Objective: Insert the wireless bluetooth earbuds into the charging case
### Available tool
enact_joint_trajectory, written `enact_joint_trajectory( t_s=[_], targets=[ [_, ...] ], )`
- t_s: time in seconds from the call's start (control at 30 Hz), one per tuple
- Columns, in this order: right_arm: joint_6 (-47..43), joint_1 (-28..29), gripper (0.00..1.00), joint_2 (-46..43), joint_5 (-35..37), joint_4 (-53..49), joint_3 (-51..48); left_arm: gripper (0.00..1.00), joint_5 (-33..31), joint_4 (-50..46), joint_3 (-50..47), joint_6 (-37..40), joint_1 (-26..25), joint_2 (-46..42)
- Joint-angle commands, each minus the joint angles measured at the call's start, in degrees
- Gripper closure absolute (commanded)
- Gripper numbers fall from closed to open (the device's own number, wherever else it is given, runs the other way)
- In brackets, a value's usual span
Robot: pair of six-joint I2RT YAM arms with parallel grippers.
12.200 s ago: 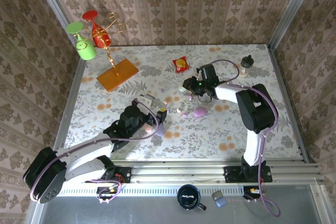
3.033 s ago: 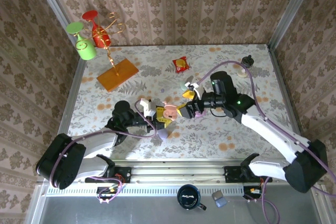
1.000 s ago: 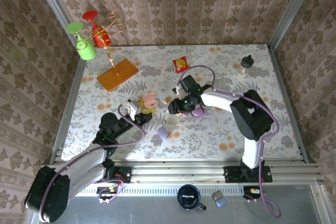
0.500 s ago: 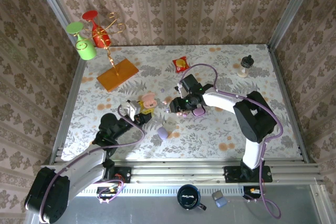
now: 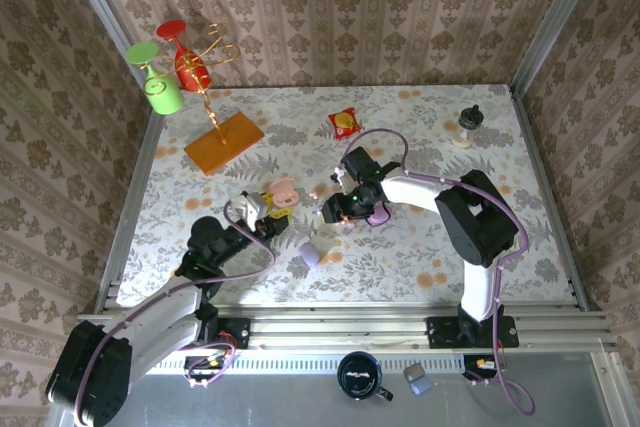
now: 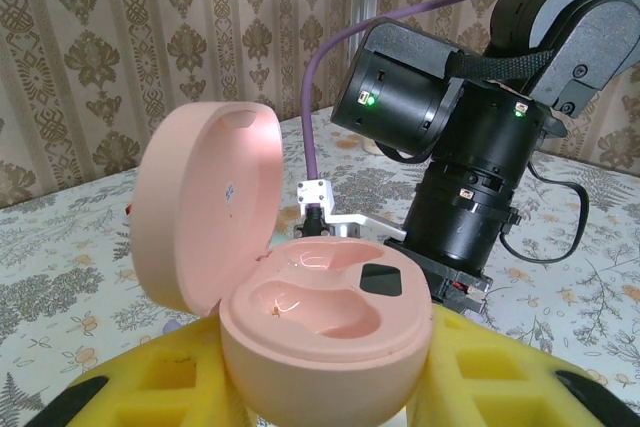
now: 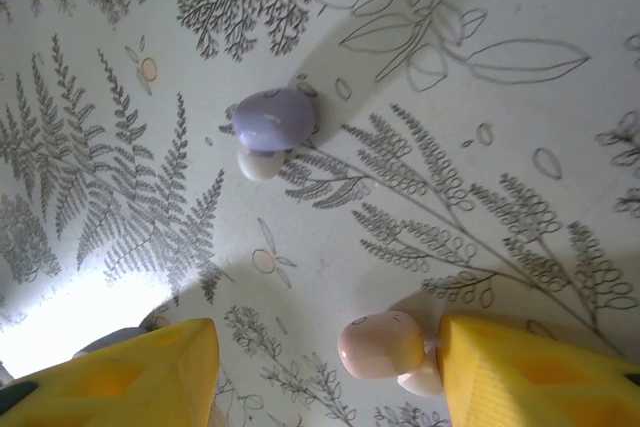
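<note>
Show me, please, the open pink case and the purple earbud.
open pink case (image 6: 320,332), left wrist view, on the lower shell's moulded hollow.
purple earbud (image 7: 272,118), right wrist view, on its rounded body.

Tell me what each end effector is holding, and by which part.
The left end effector clamps the open pink charging case by its lower shell. The right end effector holds nothing, its jaws open.

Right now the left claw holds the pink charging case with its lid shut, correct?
Not quite. The left claw does hold the pink charging case, but its lid stands open, tipped back; the left wrist view shows it.
</note>
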Motion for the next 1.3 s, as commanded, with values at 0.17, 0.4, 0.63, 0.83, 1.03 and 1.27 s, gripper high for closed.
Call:
enact_joint_trajectory(
  t_s=[0.17, 0.4, 0.63, 0.83, 1.03, 1.27],
  targets=[
    [1.33, 1.61, 0.37, -3.95, -2.88, -0.09, -3.37, 0.76, 0.21, 0.09, -0.48, 0.93, 0.51, -1.18],
    [-0.23, 0.51, 0.35, -2.29, 1.16, 0.12, -1.01, 0.76, 0.42, -0.15, -0.3, 0.94, 0.51, -1.01],
    [-0.51, 0.75, 0.37, 1.37, -2.6, -2.35, 1.4, 0.76, 0.29, -0.41, -0.56, 0.67, 0.51, -1.23],
    [-0.68, 1.37, 0.39, -1.71, -4.03, -2.5, -3.78, 0.76, 0.47, -0.4, -0.4, 0.82, 0.51, -1.32],
    [-0.02, 1.64, 0.41, -4.98, -8.12, 0.08, -7.38, 0.76, 0.21, -0.94, -0.12, 1.37, 0.51, -1.23],
    [0.74, -0.38, 0.43, -6.95, -3.91, 3.39, -8.03, 0.76, 0.2, -0.69, -0.41, 0.89, 0.51, -1.13]
  ],
)
